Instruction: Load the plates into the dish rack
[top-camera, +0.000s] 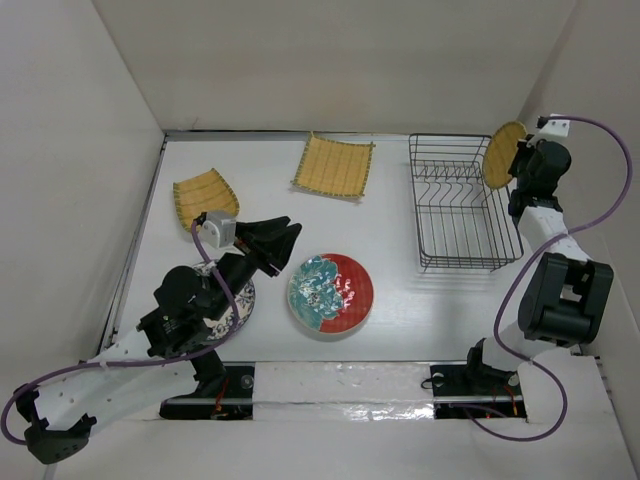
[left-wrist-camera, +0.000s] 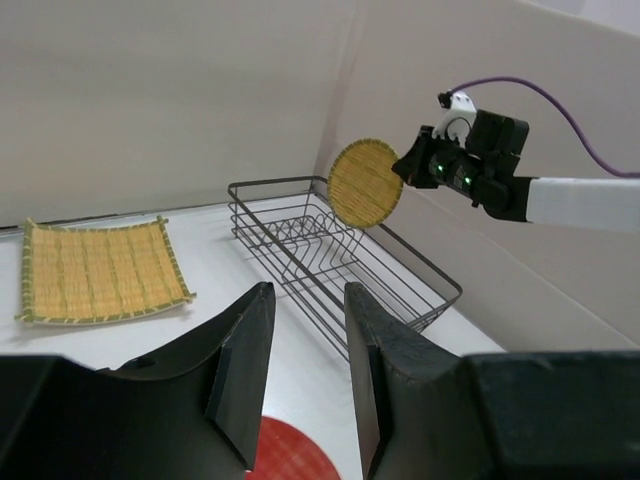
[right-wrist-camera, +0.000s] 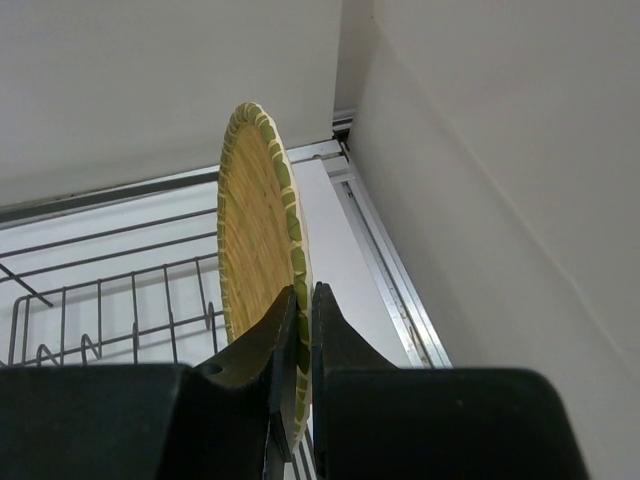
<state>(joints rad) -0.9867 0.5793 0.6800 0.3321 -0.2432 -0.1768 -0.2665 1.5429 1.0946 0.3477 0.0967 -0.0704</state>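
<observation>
My right gripper (top-camera: 518, 160) is shut on the rim of the small round yellow plate (top-camera: 503, 154), holding it on edge above the far right corner of the empty black wire dish rack (top-camera: 464, 205). The right wrist view shows the plate (right-wrist-camera: 258, 220) pinched between the fingers (right-wrist-camera: 330, 320). My left gripper (top-camera: 286, 245) is open and empty above the table, left of the red patterned plate (top-camera: 331, 292). The speckled plate (top-camera: 238, 296) lies mostly hidden under my left arm. Two square yellow ribbed plates lie at the far left (top-camera: 205, 196) and far middle (top-camera: 334, 165).
White walls close in the table on the left, back and right. The right wall is close behind the rack and my right arm (top-camera: 560, 290). A purple cable (top-camera: 610, 180) loops from the right wrist.
</observation>
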